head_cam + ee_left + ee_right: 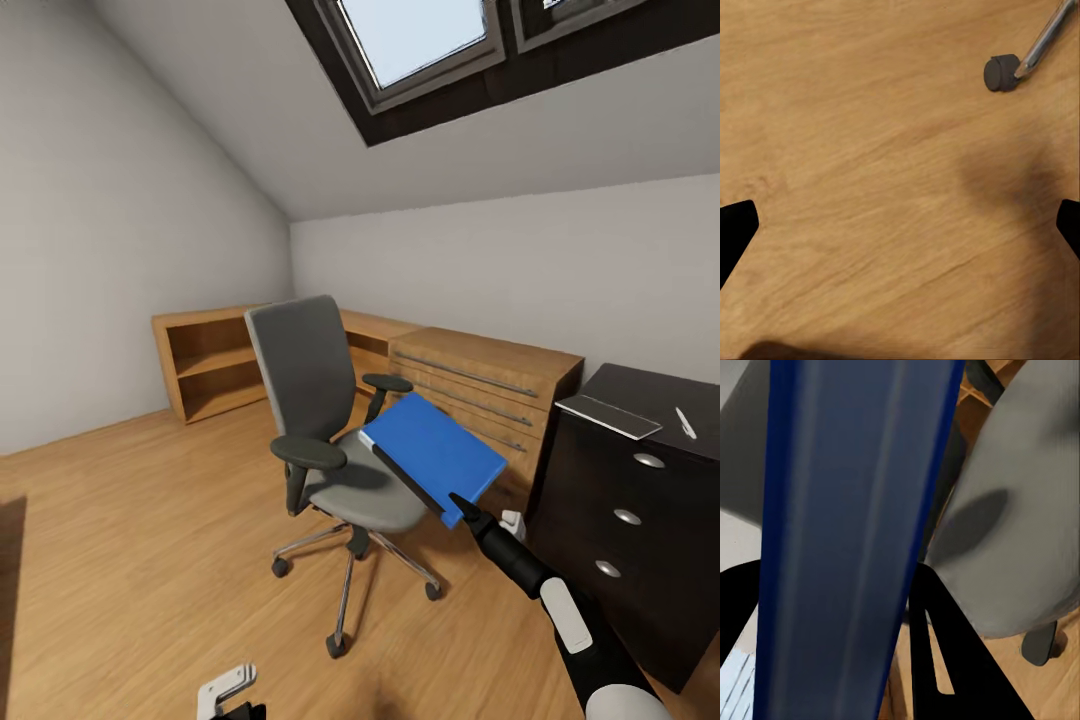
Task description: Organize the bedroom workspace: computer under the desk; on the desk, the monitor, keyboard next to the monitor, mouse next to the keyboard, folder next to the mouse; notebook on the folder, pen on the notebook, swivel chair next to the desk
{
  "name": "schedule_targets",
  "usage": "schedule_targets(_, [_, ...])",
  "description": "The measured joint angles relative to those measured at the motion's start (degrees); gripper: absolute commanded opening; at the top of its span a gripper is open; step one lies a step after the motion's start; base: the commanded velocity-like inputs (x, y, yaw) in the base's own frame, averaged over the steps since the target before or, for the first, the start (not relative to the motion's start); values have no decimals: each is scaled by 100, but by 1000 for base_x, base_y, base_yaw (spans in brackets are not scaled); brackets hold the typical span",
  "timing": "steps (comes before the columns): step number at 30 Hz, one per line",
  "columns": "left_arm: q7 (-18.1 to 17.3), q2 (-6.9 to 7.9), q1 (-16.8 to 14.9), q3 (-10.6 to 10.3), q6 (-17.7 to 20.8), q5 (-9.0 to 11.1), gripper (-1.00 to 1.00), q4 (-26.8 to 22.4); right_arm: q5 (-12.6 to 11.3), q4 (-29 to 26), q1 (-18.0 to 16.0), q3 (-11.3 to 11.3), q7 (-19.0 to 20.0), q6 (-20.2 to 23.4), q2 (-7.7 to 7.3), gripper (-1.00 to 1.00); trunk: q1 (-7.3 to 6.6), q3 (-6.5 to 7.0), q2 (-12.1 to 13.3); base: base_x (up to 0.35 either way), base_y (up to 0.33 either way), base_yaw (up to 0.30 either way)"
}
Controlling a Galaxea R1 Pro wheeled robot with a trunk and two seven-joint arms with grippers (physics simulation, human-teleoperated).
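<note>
My right gripper (463, 511) is shut on a corner of the bright blue folder (432, 450), which hangs tilted just above the seat of the grey swivel chair (330, 420). In the right wrist view the folder (847, 525) runs between the black fingers (937, 622), with the chair seat (1020, 525) behind it. At the right stands the black desk (650, 385) with its dark drawer unit. On its top lie the grey notebook (608, 415) and the white pen (686, 422). My left gripper (228, 690) hangs low and open over the wood floor (885, 187).
A light wooden drawer cabinet (490, 385) stands between chair and desk, and a low wooden shelf (205, 365) runs along the back wall. One chair caster (1001, 73) shows near my left gripper. Open floor lies to the chair's left, under a sloped ceiling.
</note>
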Motion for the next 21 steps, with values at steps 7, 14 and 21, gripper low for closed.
schedule_targets(7, [15, -21, -1, -41, -767, -203, 100, 321, 16, -1, 1, 1, 184, 5, -2, -100, -152, 136, 280, -62, 0, -55])
schedule_targets(14, [41, -26, -1, -43, -820, -203, 100, 505, 17, -9, 1, 1, 185, 6, -5, -100, -304, 314, 562, -315, 0, -169])
schedule_targets(21, [41, -26, -1, -41, -1006, -200, 100, 606, -12, -499, 23, 4, 186, 29, -2, -100, -461, 494, 842, -243, 0, -172])
